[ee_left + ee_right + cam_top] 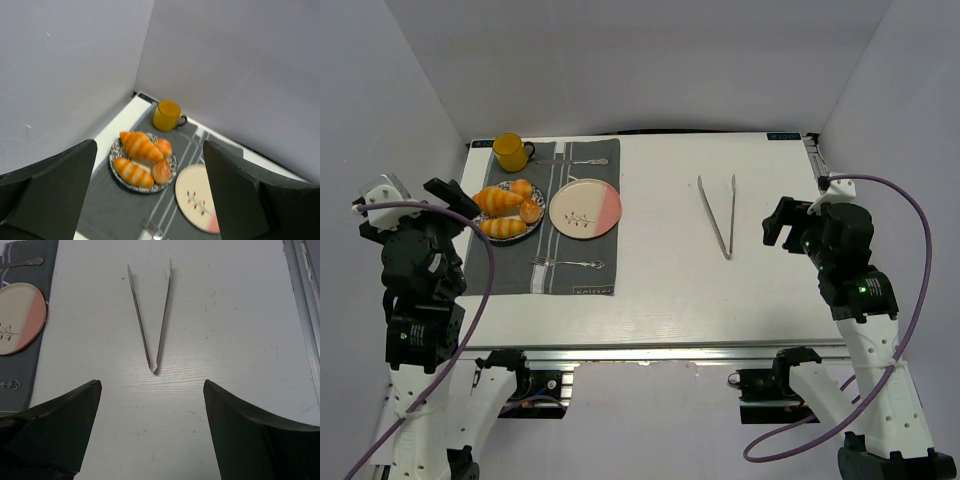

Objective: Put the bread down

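Observation:
Several bread pieces lie on a small patterned plate point(480, 216) at the table's left: two striped long rolls point(498, 200) point(503, 228) and two round buns point(523, 187) point(530, 211). In the left wrist view the rolls point(140, 145) point(132, 171) and buns point(163, 147) point(161, 171) show between my fingers. A cream and pink plate point(585, 208) point(200, 202) lies bare to their right. My left gripper point(452, 200) point(149, 145) is open and empty, raised left of the bread. My right gripper point(782, 225) point(152, 382) is open and empty, right of the metal tongs point(718, 215) point(152, 320).
A grey placemat point(510, 270) holds both plates, and two forks point(570, 161). A yellow mug point(510, 151) point(166, 115) stands at the back left corner. Grey walls close in the table on three sides.

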